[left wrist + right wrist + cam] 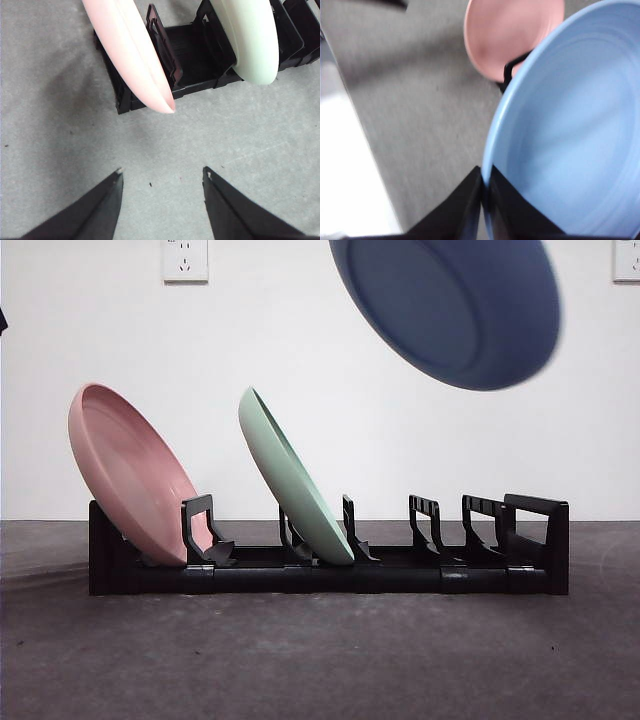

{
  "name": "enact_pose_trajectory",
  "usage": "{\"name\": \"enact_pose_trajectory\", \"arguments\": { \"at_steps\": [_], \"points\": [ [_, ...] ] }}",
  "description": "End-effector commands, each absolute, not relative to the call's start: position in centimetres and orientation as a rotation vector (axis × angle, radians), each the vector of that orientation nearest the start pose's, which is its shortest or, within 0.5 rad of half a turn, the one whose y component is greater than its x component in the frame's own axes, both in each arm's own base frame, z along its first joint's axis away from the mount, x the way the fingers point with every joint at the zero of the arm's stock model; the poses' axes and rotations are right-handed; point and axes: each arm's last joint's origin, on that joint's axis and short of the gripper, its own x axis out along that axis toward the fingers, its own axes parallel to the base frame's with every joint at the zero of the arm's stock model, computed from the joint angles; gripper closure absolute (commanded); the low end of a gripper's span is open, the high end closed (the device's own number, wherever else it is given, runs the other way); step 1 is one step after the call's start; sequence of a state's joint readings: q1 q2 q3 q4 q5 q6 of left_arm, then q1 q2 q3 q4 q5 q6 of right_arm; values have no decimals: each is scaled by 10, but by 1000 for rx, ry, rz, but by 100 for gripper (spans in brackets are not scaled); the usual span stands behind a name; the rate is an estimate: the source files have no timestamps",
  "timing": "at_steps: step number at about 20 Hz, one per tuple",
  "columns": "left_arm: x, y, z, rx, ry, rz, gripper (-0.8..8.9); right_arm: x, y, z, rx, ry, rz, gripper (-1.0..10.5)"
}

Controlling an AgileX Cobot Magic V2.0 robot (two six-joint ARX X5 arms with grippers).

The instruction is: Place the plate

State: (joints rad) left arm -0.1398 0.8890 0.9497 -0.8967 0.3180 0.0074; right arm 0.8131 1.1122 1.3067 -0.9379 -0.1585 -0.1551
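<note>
Black slotted plastic dish rack (330, 565) on the grey tabletop (320, 660) holds two plates: one round pink plate (130, 475) at its end and one pale green plate (290, 475) mid-rack. Right tool (484, 187) is clenched on one round blue plate's (450, 305) rim, held in the air above the rack. Left tool (162, 175) hangs released.

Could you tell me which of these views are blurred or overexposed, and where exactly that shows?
Front view: the blue plate is smeared at its edges, while the rack, pink plate and green plate are sharp. Right wrist view: soft throughout, with a blown-out white patch at one side; the right gripper pinches the blue plate's rim. Left wrist view: sharp, evenly lit; the left gripper is open.
</note>
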Motion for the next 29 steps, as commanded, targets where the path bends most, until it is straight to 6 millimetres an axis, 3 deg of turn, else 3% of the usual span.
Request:
{"name": "enact_pose_trajectory", "arguments": {
  "at_steps": [1, 4, 7, 12, 15, 19, 26, 29],
  "points": [
    [157, -32, 320, -64, 812, -444, 562, 111, 148, 368, -486, 599, 989, 934],
    [157, -32, 320, -64, 812, -444, 562, 78, 145, 337, -622, 621, 1043, 934],
    [157, -32, 320, -64, 812, -444, 563, 54, 154, 307, -760, 678, 1122, 934],
    [157, -32, 320, -64, 812, -444, 562, 32, 194, 273, -929, 671, 1225, 934],
    [157, -32, 320, -64, 813, -444, 562, 36, 224, 251, -1006, 664, 1223, 934],
    [157, -32, 320, -64, 813, -444, 563, 50, 247, 222, -1098, 702, 1156, 934],
    [157, -32, 320, -60, 811, -446, 562, 84, 263, 189, -1099, 786, 1069, 934],
    [157, -32, 320, -60, 811, -446, 562, 88, 265, 183, -1107, 798, 1067, 934]
  ]
}}
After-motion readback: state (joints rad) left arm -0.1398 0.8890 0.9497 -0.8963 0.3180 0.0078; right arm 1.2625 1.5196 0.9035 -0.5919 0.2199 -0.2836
